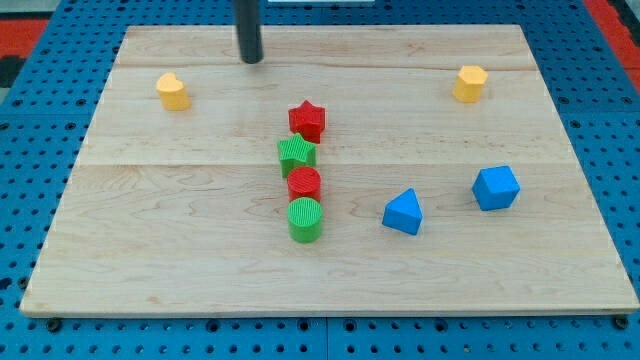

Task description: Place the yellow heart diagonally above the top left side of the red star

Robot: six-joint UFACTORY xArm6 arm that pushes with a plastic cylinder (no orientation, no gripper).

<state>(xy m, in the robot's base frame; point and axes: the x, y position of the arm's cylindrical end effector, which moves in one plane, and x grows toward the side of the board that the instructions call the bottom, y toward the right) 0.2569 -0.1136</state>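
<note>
The yellow heart lies near the board's upper left. The red star sits at the middle of the board, heading a column of blocks. My tip is near the view's top, above and left of the red star and to the right of the yellow heart. It touches no block.
Below the red star stand a green star, a red cylinder and a green cylinder. A yellow hexagon block is at upper right. A blue triangular block and a blue block lie at right.
</note>
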